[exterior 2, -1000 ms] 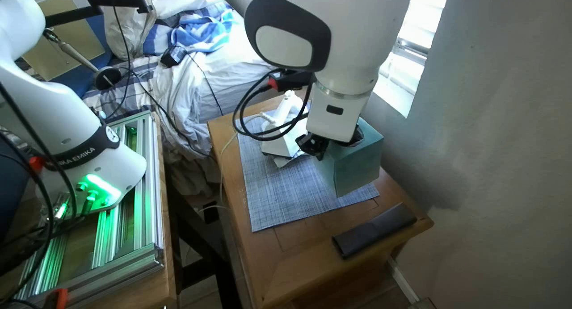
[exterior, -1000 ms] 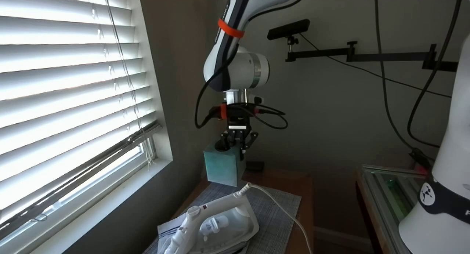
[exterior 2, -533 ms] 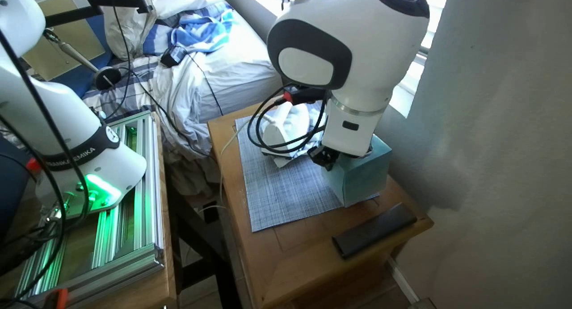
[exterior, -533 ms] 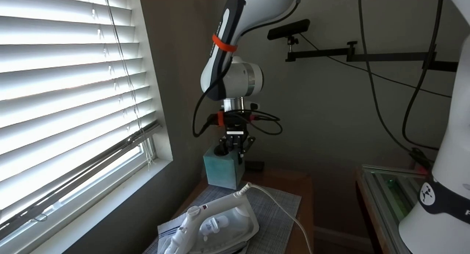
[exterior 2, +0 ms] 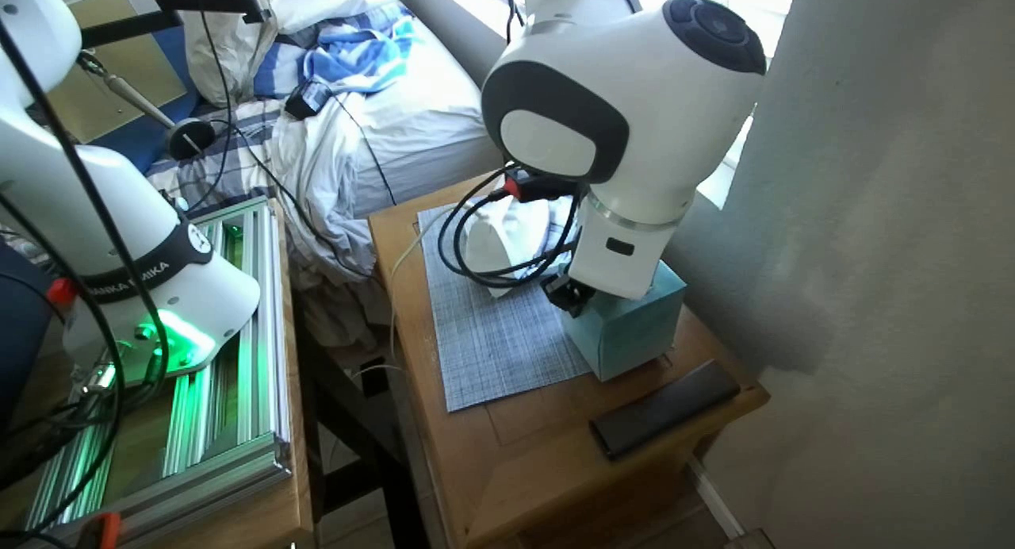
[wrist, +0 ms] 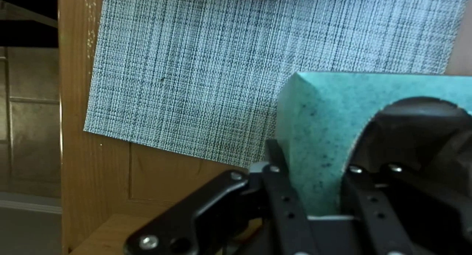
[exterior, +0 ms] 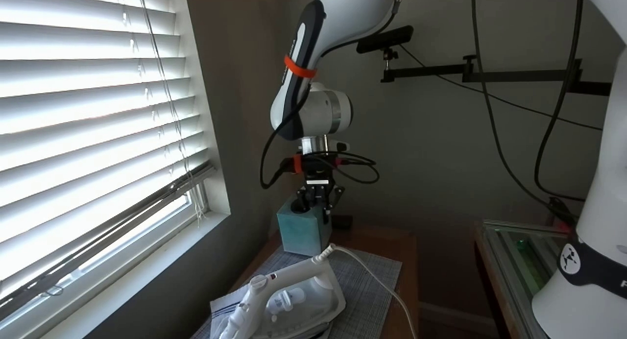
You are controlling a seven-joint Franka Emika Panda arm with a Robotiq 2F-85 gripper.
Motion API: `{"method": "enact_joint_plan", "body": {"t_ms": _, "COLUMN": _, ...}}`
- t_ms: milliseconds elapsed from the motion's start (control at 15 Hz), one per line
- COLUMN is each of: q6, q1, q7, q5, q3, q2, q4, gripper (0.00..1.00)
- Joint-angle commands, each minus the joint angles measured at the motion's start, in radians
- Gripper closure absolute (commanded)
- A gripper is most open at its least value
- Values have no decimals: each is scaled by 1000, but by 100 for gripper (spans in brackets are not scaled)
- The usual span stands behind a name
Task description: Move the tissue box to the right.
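Gripper [wrist: 314, 164] is pinching tissue box [exterior 2: 638, 335] near the tabletop [exterior 2: 515, 485] edge by the window [exterior: 98, 128], jaws part-spread: one finger [wrist: 284, 198] pressing outside, the other reaching into the top hole [wrist: 409, 137].

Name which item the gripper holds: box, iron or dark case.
The teal tissue box: the gripper has one finger in its round opening, one outside. The white iron and dark case lie untouched by it.

Placemat [exterior 2: 507, 362] on table [exterior 2: 515, 489], tissue box [exterior 2: 634, 336] — near iron [exterior: 294, 304]
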Motion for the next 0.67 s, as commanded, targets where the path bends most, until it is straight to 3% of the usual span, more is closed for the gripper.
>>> {"method": "enact_joint_plan", "body": {"t_ms": 0, "q6": -28, "q1": -1, "q7": -16, "q5": 22, "q3": -9, "q2": 6, "q4": 14, "gripper": 55}}
{"method": "enact_joint_plan", "body": {"t_ms": 467, "q6": 37, "q1": -6, "q7": -47, "q5": 49, "q3": -12, "q2": -89, "q4": -68, "gripper": 6}}
{"method": "enact_joint_plan", "body": {"t_ms": 600, "q6": 63, "q1": -18, "q7": -86, "q5": 73, "q3": -7, "q2": -145, "q4": -111, "gripper": 0}}
